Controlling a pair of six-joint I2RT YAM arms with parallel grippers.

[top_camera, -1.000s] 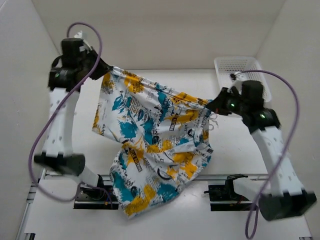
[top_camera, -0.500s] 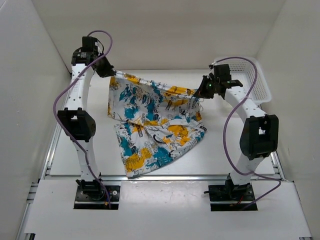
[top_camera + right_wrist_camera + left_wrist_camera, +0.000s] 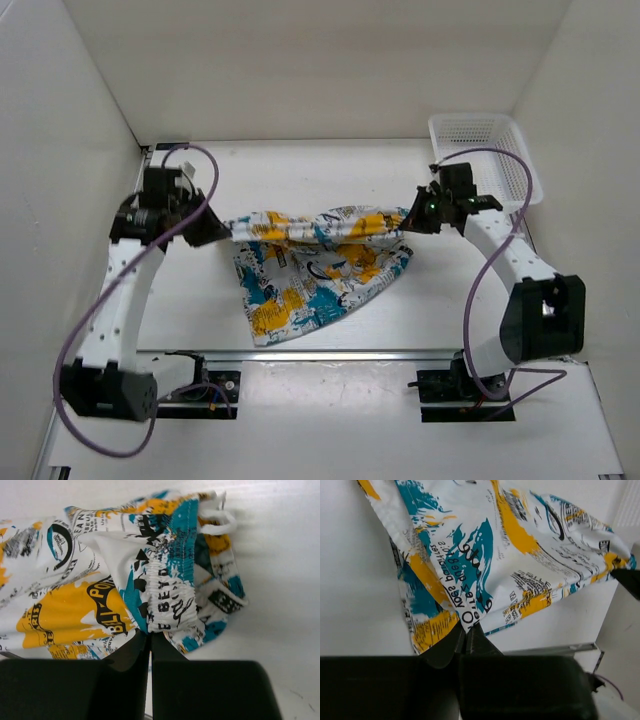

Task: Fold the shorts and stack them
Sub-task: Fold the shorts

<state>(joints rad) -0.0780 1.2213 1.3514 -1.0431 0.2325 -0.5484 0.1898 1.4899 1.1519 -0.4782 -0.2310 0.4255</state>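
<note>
At the near edge of the white table (image 3: 330,175), beyond the metal rail (image 3: 330,353), the left arm (image 3: 125,290) and the right arm (image 3: 500,260) lean inward toward each other, with a purple cable (image 3: 88,322) looping loose beside each. Between them are the shorts (image 3: 310,285), white cloth printed with yellow-orange, teal and black patches and lettering. The lower part lies spread on the tabletop in the middle, its nearest corner pointing toward the rail. The upper edge is drawn into a bunched, roughly level band running from one gripper to the other; whether that band rests on the table or hangs just above it is hard to tell. The left gripper (image 3: 226,232) is pinched tight on the left end of the band, and its wrist camera shows the black fingers meeting on a fold of printed cloth with no gap between them. The right gripper (image 3: 406,219) is clamped the same way on the right end, biting the gathered elastic waistband (image 3: 170,600), with a white drawstring loop (image 3: 217,522) showing just beyond it. Farther back, in the far right corner by the wall, a white mesh basket (image 3: 480,135) stands apart from the cloth.
</note>
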